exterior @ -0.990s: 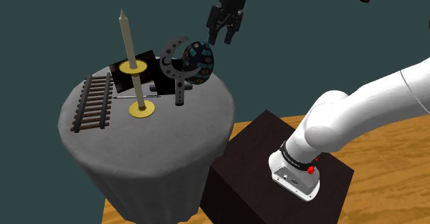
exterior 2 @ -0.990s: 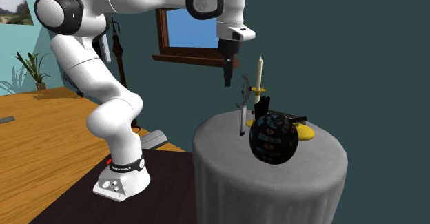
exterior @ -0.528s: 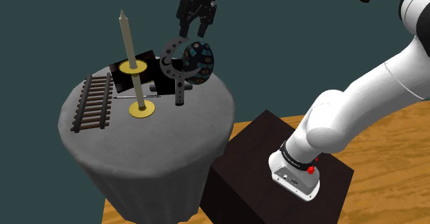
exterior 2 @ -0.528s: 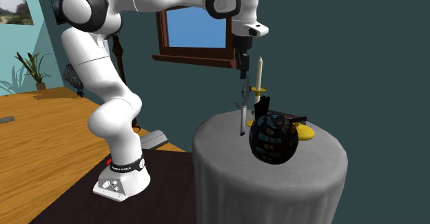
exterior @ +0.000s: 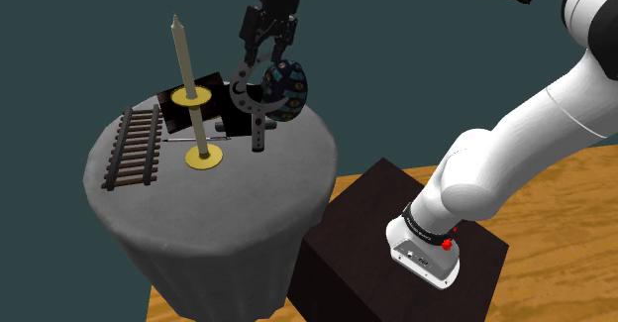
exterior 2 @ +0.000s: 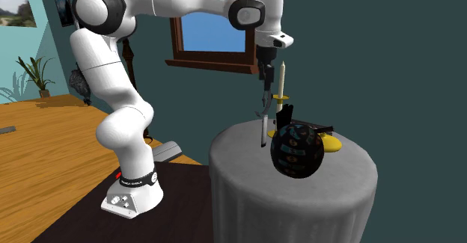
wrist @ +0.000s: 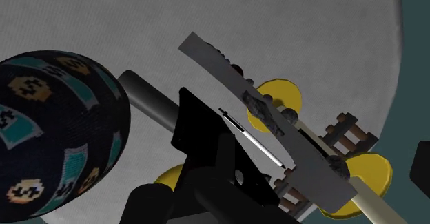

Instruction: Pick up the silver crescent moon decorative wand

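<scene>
Propped upright on the table (exterior: 198, 211) between a black box (exterior: 210, 82) and a patterned ball (exterior: 288, 87), the silver crescent wand (exterior: 255, 110) is judged light, stiff and slick, best pinched across its flat crescent by the gripper (exterior: 257, 62), whose fingers are held spread just above it.

No legible text, number or brand mark on any surface. Pale lettering on black band (exterior 2: 137, 179) round foot of arm (exterior 2: 96, 62): too small to read. Repeated yellow-and-teal motifs on dark patterned ball (wrist: 55, 140): ornament, not decipherable as characters.
</scene>
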{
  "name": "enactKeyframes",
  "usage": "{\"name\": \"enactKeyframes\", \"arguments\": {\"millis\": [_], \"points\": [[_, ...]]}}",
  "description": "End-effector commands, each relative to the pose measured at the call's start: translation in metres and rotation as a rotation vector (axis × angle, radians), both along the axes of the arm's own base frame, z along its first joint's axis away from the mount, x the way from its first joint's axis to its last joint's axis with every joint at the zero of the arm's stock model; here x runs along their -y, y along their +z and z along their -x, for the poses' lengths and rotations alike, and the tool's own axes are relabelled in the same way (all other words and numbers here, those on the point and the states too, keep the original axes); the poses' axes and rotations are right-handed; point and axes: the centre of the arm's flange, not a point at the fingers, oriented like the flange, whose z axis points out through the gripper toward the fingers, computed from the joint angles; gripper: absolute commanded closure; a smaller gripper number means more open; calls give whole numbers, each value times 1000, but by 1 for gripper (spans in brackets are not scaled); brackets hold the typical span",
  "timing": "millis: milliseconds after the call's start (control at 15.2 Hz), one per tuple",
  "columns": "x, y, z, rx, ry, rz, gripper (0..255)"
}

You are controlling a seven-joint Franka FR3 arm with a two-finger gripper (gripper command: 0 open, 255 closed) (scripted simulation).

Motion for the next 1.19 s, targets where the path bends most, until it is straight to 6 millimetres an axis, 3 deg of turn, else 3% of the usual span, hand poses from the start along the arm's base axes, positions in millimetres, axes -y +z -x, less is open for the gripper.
{"name": "enactKeyframes", "arguments": {"millis": [0,66,132,726,1122], "points": [[2,-9,-1,1,0,0,0],[2,-9,-1,1,0,0,0],[2,-8,-1,1,0,0,255],[2,-9,-1,1,0,0,255],[2,23,-1,1,0,0,255]]}}
